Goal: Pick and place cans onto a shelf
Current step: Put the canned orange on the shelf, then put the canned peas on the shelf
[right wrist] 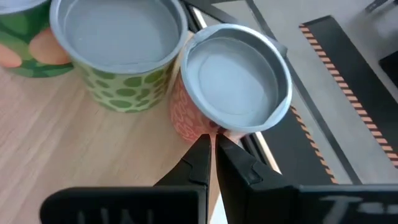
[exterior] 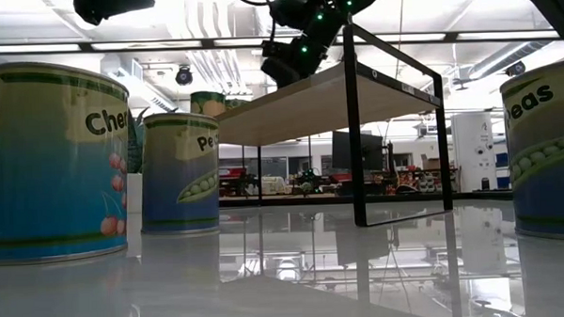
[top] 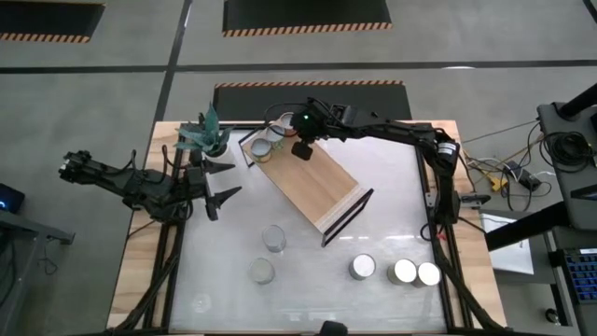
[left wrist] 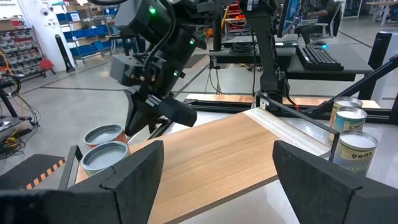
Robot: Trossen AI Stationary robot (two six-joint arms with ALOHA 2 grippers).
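Observation:
The light-wood shelf [top: 312, 182] stands slantwise at the table's middle. Its far left end holds cans [top: 265, 147] standing upright. In the right wrist view these are a green-dotted can [right wrist: 118, 56] and a pink-sided can [right wrist: 236, 87]. My right gripper [top: 298, 147] [right wrist: 214, 152] is shut and holds nothing, its tips just beside the pink can. My left gripper [top: 220, 184] [left wrist: 214, 168] is open and empty, left of the shelf above the table. Several more cans stand on the table near the front: two [top: 273, 238] [top: 262, 271] at the middle and three [top: 362, 267] [top: 416, 273] at the right. My right gripper's shut fingertips [right wrist: 205, 143] stand at the pink can's side wall [right wrist: 193, 124], low down, coming from the shelf's inner side. I cannot tell whether they touch it. The can stands upright on the shelf board.
A potted plant [top: 207, 138] stands at the far left, close to my left gripper. The shelf's black wire frame [top: 347, 213] rises at its near right end. In the low view, large cans [exterior: 52, 162] [exterior: 545, 159] flank the shelf [exterior: 327, 100].

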